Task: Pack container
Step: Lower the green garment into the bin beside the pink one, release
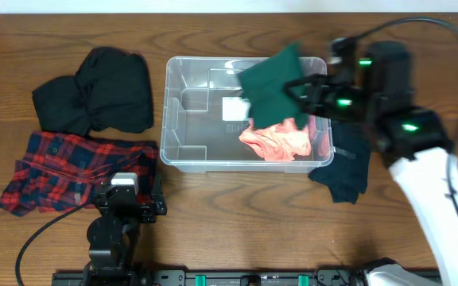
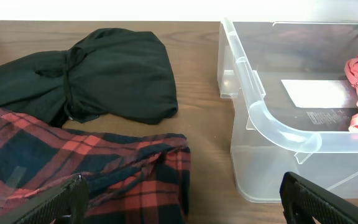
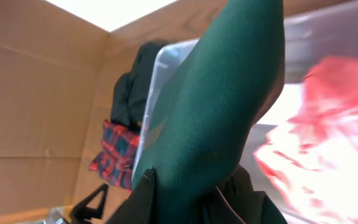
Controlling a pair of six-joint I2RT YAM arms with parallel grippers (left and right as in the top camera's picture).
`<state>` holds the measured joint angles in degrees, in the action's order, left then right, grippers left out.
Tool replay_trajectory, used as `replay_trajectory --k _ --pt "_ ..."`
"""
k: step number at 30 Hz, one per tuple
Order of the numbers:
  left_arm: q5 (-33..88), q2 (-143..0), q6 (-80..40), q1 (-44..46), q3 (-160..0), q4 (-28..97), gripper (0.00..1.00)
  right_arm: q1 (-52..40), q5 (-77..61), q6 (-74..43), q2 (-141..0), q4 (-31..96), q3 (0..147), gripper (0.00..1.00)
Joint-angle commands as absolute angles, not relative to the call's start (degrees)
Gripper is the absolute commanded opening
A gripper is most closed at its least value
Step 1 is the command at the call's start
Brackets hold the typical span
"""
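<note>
r gripper (image 1: 304,97) clamped tight on dark green cloth (image 1: 270,86). cloth is up in the air over the back-right part of the container (image 1: 189,119), above the rim. r wrist cam: that cloth fills most of the frame, pinched at the bottom btwn the fingers. container sits mid table, long side l-r, clear walls, white label (image 1: 235,107) on its base. pink cloth (image 1: 277,141) crumpled inside, front-right area. l gripper (image 2: 182,199) jaws spread wide, nothing btwn them, low at front-left of table, at the edge of the red/navy plaid shirt (image 1: 70,171). black garment (image 1: 102,91) lies behind the plaid, left of container, not touching it. dark navy cloth (image 1: 344,171) on table at container's front-right corner, touching it, partly under r arm.
</note>
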<state>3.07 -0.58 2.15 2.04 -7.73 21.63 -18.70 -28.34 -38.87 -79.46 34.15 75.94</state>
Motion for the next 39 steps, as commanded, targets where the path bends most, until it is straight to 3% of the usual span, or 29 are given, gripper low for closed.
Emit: replay_trajectory --k 1,9,21,22,24,25,29,36,39 --pt "3.7 -0.2 2.3 2.2 -6.5 21.8 0.98 -24.2 -24.3 -48.2 -84.2 29.7 76.1 0.01" --pt "3.7 -0.2 2.3 2.2 -6.5 21.8 0.98 -31.3 -19.0 -56.7 -98.6 16.3 76.1 0.01" --pt "3.7 -0.2 2.3 2.2 -6.5 21.8 0.98 -30.7 -9.1 -54.7 -104.8 25.7 76.1 0.02" --pt "3.7 -0.2 2.3 2.2 -6.5 21.8 0.98 -30.7 -8.7 -53.6 -104.7 26.4 76.1 0.09" --pt "3.7 -0.2 2.3 2.2 -6.5 21.8 0.98 -30.3 -8.1 -51.1 -104.6 27.4 76.1 0.47" --pt "3.7 -0.2 2.3 2.2 -6.5 21.8 0.98 -30.1 -7.4 -50.7 -104.4 28.2 76.1 0.57" --pt "3.7 -0.2 2.3 2.2 -6.5 21.8 0.98 -27.6 -5.8 -46.4 -101.6 29.8 76.1 0.67" --pt "3.7 -0.2 2.3 2.2 -6.5 21.8 0.98 -18.3 -6.0 -42.4 -88.4 34.1 76.1 0.61" --pt "3.7 -0.2 2.3 2.2 -6.5 21.8 0.98 -12.0 -6.5 -39.6 -82.2 37.6 76.1 0.64"
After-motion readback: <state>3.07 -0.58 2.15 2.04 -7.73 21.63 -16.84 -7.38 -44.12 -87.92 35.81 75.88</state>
